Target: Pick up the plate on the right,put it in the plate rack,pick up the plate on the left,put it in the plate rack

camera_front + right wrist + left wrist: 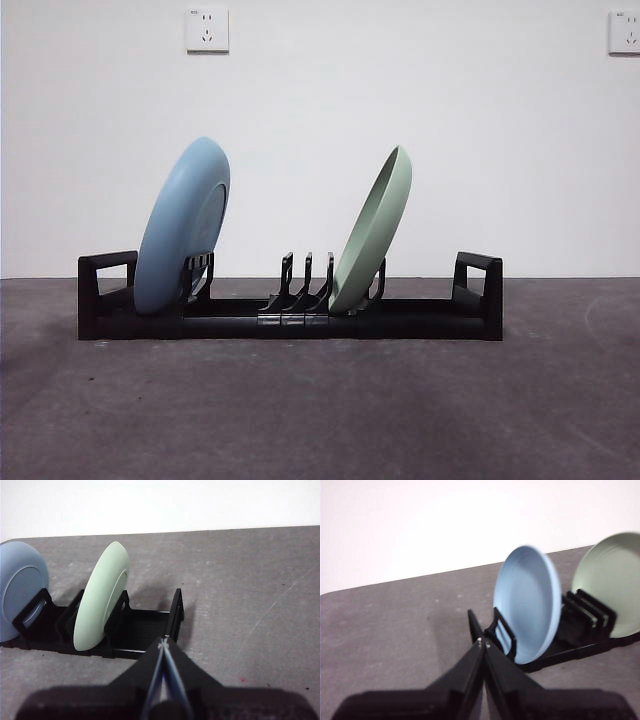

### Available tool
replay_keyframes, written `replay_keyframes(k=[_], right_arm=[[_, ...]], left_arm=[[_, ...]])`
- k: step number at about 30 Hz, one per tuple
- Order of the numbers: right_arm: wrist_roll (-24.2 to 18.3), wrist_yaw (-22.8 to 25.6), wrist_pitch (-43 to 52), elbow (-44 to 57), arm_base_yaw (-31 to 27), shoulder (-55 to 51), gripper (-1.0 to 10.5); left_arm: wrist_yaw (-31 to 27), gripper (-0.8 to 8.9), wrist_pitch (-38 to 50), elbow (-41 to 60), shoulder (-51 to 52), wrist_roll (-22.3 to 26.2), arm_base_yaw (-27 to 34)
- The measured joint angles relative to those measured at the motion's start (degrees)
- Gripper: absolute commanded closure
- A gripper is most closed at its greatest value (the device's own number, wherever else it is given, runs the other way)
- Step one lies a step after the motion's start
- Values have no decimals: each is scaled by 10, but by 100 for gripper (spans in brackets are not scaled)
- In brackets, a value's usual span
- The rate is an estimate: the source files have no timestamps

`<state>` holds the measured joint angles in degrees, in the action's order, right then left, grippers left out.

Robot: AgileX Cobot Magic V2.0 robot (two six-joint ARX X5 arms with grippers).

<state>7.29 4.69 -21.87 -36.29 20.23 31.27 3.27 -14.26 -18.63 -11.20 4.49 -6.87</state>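
Both claws, left claw (483,643) and right claw (162,643), are pinched closed on nothing, so the chief risk is the steeply leaning blue plate (183,228) or green plate (372,232) tipping in the plate rack (290,310) if the surface (320,410) gets bumped.

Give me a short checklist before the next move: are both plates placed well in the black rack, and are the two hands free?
1. Round pale blue plate stands on edge in the long black plastic plate rack, near its left end: ok.
2. Round pale green plate stands on edge between the prongs right of the middle: ok.
3. Plates apart, not touching: ok.
4. Left hand shut, holding nothing: ok.
5. Right hand shut, holding nothing: ok.
6. Plates firmly seated: cannot tell.
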Motion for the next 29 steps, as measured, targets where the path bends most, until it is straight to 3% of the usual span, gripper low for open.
replay_keyframes(k=[9, 29], right_arm=[[0, 0, 0, 0, 0, 0, 946], [0, 0, 0, 0, 0, 0, 946]], left_arm=[[-1, 817, 25, 131, 74, 0, 16], [-1, 817, 31, 173, 109, 0, 19]])
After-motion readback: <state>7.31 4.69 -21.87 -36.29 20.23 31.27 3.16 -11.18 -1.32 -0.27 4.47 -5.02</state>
